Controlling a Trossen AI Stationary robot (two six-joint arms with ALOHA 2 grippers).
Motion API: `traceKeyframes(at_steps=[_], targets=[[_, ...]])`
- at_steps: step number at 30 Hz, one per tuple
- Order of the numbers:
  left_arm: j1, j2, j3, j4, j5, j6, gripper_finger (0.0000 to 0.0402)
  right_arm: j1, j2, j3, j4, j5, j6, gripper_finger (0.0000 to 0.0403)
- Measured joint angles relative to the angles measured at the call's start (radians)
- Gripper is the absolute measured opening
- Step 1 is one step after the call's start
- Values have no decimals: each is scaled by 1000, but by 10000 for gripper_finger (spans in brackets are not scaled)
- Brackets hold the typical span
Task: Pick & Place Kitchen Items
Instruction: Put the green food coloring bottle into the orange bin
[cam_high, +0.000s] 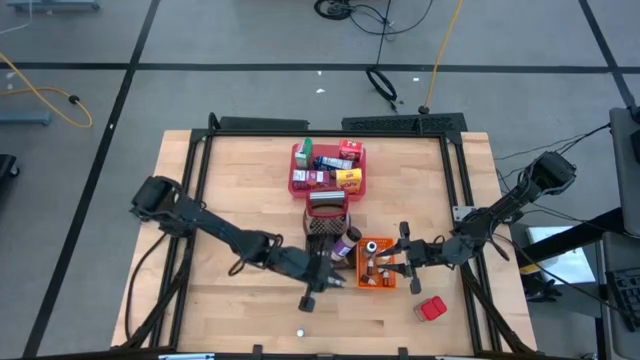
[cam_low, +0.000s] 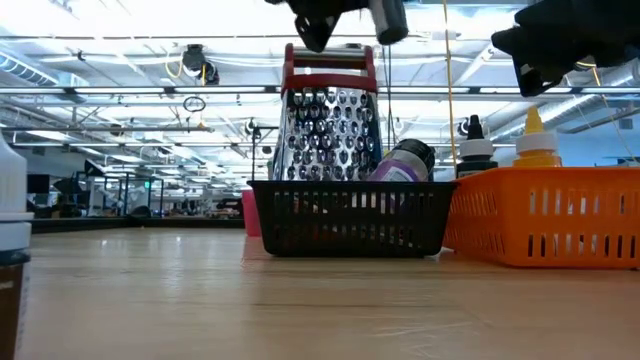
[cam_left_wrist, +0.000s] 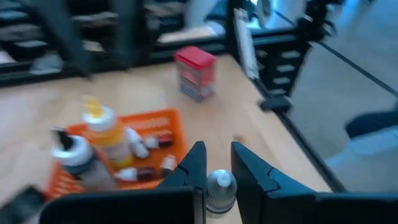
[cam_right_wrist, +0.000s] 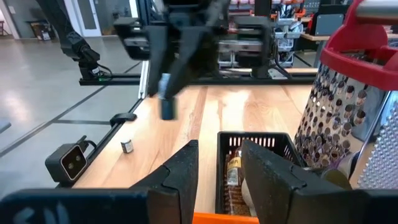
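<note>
My left gripper (cam_high: 325, 283) hangs above the table just near of the black wire basket (cam_high: 325, 228), shut on a small grey bottle (cam_left_wrist: 221, 185). My right gripper (cam_high: 400, 260) hovers over the orange bin (cam_high: 377, 262), open, with nothing between its fingers (cam_right_wrist: 217, 149). The bin holds a yellow-capped bottle (cam_left_wrist: 99, 124), a dark bottle and small pieces. Several coloured boxes lie on the red tray (cam_high: 296, 182) at the far middle. A red-topped pack (cam_high: 431, 309) stands on the table near the right edge. My left gripper pinches the small grey bottle between its two fingers, which stand on either side of its silver top (cam_left_wrist: 221, 180). The bottle is lifted clear of the table, and its body (cam_right_wrist: 166, 96) hangs below the fingers.
A metal grater (cam_low: 330, 120) with a red handle and a purple bottle (cam_low: 405, 160) stand in the wire basket. A tiny white piece (cam_high: 299, 333) lies near the table's front edge. Bare wood stretches across the table's left half.
</note>
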Motion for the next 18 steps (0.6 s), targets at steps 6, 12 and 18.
traceKeyframes(at_steps=[6,12,18], targets=[[62,6,0,87,-11,-9,36,0,0,0,10,2,-10,114],[105,8,0,127,8,-53,39,0,0,0,17,3,-25,114],[114,14,1,211,17,-68,35,-3,0,0,17,4,-33,114]])
